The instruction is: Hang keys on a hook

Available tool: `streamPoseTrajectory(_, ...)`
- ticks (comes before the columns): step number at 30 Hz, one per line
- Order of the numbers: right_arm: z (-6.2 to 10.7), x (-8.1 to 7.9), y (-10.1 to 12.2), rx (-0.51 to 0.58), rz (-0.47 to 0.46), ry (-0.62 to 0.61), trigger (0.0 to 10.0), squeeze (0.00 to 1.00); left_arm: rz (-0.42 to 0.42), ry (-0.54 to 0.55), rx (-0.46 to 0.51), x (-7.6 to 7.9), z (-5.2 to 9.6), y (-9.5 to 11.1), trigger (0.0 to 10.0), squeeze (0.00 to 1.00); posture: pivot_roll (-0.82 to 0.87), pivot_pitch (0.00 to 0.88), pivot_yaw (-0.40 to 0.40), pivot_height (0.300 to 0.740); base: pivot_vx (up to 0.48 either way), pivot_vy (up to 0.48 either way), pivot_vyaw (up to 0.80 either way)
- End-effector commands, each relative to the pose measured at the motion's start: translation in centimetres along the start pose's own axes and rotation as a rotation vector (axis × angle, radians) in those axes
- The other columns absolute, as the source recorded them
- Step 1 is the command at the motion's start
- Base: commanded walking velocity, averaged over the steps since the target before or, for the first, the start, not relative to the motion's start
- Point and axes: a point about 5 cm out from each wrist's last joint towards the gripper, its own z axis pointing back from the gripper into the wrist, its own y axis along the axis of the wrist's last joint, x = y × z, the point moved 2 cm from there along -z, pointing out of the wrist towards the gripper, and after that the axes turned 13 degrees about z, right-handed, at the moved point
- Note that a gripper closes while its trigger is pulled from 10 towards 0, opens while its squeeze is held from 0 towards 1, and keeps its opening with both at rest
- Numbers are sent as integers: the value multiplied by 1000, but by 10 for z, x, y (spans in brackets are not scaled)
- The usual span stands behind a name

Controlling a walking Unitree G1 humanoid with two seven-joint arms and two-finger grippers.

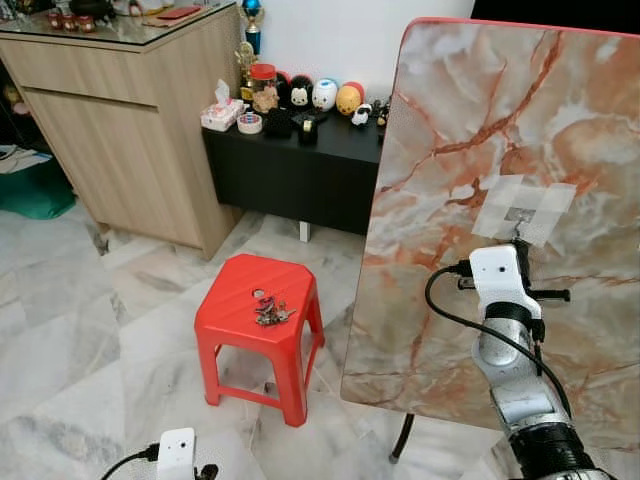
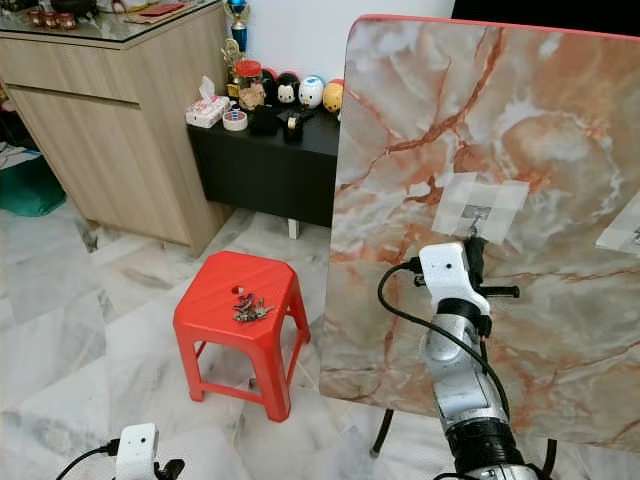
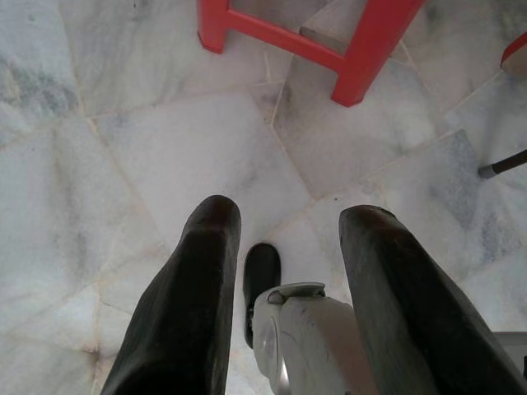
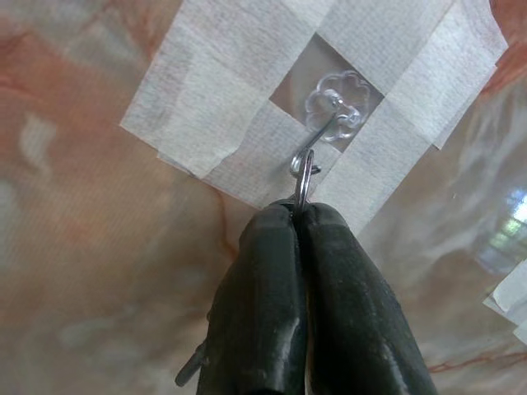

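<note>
Fingers of the right gripper (image 4: 295,216) pinch a key ring (image 4: 303,177) looped on the taped hook (image 4: 333,111); left gripper (image 3: 288,222) fingers hang spread above the floor (image 3: 123,148).

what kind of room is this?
Likely a home living area: marble-tile floor, wooden cabinet, black sideboard with figurines, red plastic stool.

Keys (image 1: 270,313) on red stool (image 1: 232,318)
</note>
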Motion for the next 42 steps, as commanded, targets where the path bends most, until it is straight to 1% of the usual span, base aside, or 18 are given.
streamPoseTrajectory(1, -4, 4, 4, 9, 12, -12, 10000, 0, -2, -5, -24, 2, 0, -4, 10000, 0, -12, 0, -45, 740, 0, 0, 0)
streamPoseTrajectory(5, -4, 3, 3, 6, 9, -9, 10000, 0, -3, -5, -24, 1, 0, -4, 10000, 0, -12, 0, -45, 740, 0, 0, 0)
streamPoseTrajectory(9, -4, 2, 3, -2, -46, 3, 10000, 0, -5, -5, -25, 1, 0, -4, 10000, 0, -12, 0, -45, 740, 0, 0, 0)
streamPoseTrajectory(10, -4, 2, 3, -4, -52, 5, 10000, 447, -5, -5, -25, 1, 0, -4, 10000, 0, -11, 0, -44, 740, 0, 0, 0)
streamPoseTrajectory(11, -4, 2, 4, -4, -58, 7, 10000, 447, -5, -5, -25, 1, 0, -4, 10000, 0, -11, 0, -44, 740, 0, 0, 0)
streamPoseTrajectory(12, -4, 1, 4, -7, -66, 10, 10000, 1000, -5, -5, -25, 1, 0, -4, 10000, 0, -11, 0, -44, 740, 0, 0, 0)
streamPoseTrajectory(16, -2, -1, 3, -11, -80, 25, 10000, 1000, -6, -5, -27, 1, 0, -4, 10000, 0, -15, 0, -41, 740, 0, 0, 0)
streamPoseTrajectory(21, 0, -6, 3, -12, -141, 66, 10000, 1000, -11, -9, -29, 1, 0, -4, 10000, 0, -15, 0, -40, 740, 0, 0, 0)
streamPoseTrajectory(26, 2, -10, 7, 6, -172, 100, 10000, 1000, -13, -10, -30, 1, 0, -4, 10000, 0, -15, 0, -39, 740, 0, 0, 0)
streamPoseTrajectory(29, 3, -13, 10, 19, -218, 133, 10000, 1000, -15, -10, -31, 1, 0, -4, 10000, 0, -17, 0, -38, 740, 0, 0, 0)
streamPoseTrajectory(30, 5, -16, 12, 32, -238, 158, 10000, 0, -15, -10, -32, 1, 0, -4, 10000, 0, -13, 0, -40, 740, 0, 0, 0)
streamPoseTrajectory(33, 13, -20, 8, 30, -268, 210, 10000, 0, -16, -10, -32, 1, 0, -4, 10000, 0, -12, 0, -40, 740, 0, 0, 0)
streamPoseTrajectory(34, 18, -22, 6, 26, -300, 234, 10000, 0, -16, -10, -32, 1, 0, -4, 10000, 0, -12, 0, -40, 740, 0, 0, 0)
streamPoseTrajectory(35, 25, -25, 4, 33, -359, 270, 10000, 0, -16, -10, -33, 1, 0, -4, 10000, 0, -12, 0, -40, 740, 0, 0, 0)
streamPoseTrajectory(36, 28, -25, 5, 46, -375, 286, 10000, 0, -17, -10, -33, 1, 0, -4, 10000, 0, -18, 0, -37, 740, 0, 0, 0)
streamPoseTrajectory(39, 40, -29, 4, 56, -480, 367, 10000, 0, -20, -11, -34, 1, 0, -4, 10000, 0, -24, 0, -35, 740, 0, 0, 0)
streamPoseTrajectory(40, 45, -30, -1, 42, -497, 395, 10000, 0, -22, -12, -35, 1, 0, -4, 10000, 0, -26, 0, -34, 740, 0, 0, 0)
streamPoseTrajectory(42, 56, -38, -19, -37, -477, 486, 10000, 0, -25, -12, -35, 1, 0, -3, 10000, 0, -32, 0, -33, 740, 0, 0, 0)
